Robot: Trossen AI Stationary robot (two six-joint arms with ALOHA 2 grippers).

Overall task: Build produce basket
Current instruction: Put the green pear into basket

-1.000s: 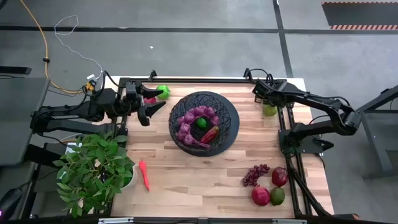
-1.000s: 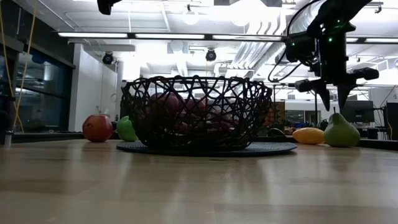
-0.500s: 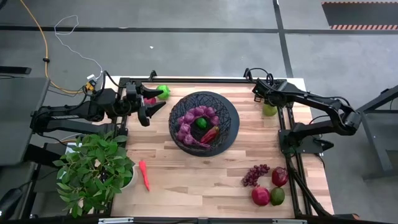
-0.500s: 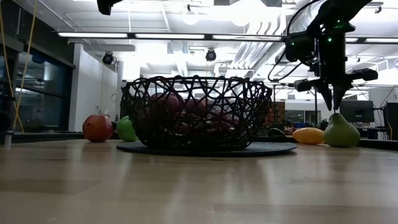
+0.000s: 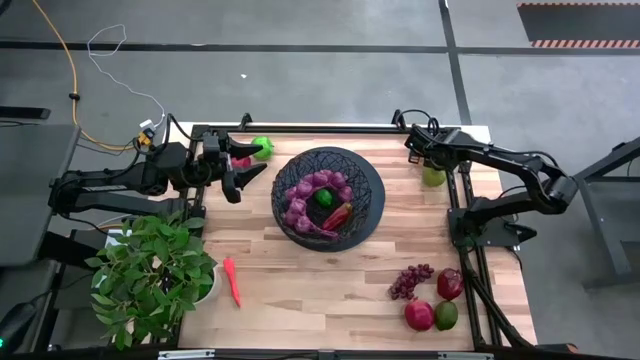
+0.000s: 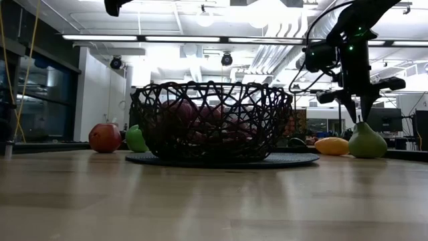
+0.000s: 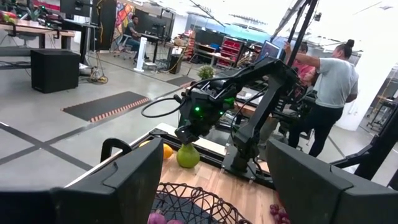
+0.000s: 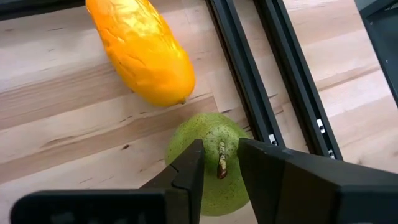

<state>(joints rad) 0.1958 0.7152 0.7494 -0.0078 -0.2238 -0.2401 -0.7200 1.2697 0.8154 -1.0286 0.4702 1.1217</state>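
**Right claw narrow around the pear stem**

The right gripper (image 8: pixel 219 163) stands over the green pear (image 8: pixel 208 163), its fingers set narrowly on each side of the stem, nearly closed; a firm grip cannot be told. A second ago it was open wider above the pear; now it has narrowed. The pear stands on the table (image 5: pixel 330 285) beside the yellow-orange mango (image 8: pixel 141 50), well apart from the basket (image 5: pixel 328 195). The left gripper (image 5: pixel 234 172) waits open, unchanged, near the basket.

Green pear (image 8: pixel 205 163), orange mango (image 8: pixel 142 50), black mesh basket (image 5: pixel 368 178)
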